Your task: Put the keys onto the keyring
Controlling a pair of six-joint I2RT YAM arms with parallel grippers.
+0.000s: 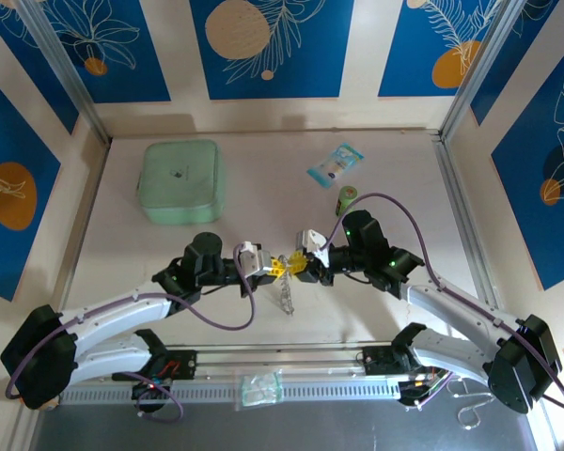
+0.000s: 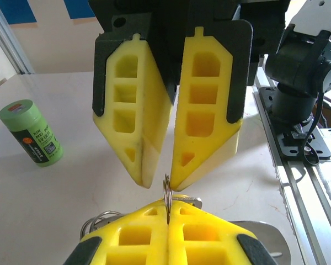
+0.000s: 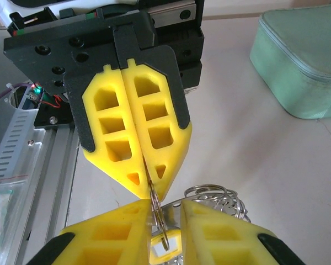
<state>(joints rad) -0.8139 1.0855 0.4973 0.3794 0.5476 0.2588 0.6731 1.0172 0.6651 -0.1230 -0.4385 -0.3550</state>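
Note:
My two grippers meet tip to tip above the middle of the table. The left gripper [image 1: 276, 267] [image 2: 168, 207] is shut on a small silvery ring [image 2: 167, 192] [image 3: 154, 205] of the keyring, held edge-on and upright. Facing it, my right gripper [image 1: 298, 266] [image 3: 166, 205] stands with its jaws a little apart around that ring. The yellow key head [image 3: 164, 249] hangs on the ring in the gap between the fingers. More wire rings of the keyring [image 3: 216, 196] [image 2: 99, 222] bunch behind, and a part [image 1: 287, 297] hangs down.
An upright green cylinder [image 1: 346, 198] [image 2: 32, 132] stands behind the right arm. A mint-green case [image 1: 181, 180] [image 3: 303, 55] sits at the back left, and a small blue-white packet [image 1: 336, 165] lies at the back. A metal rail [image 1: 291, 362] runs along the near edge.

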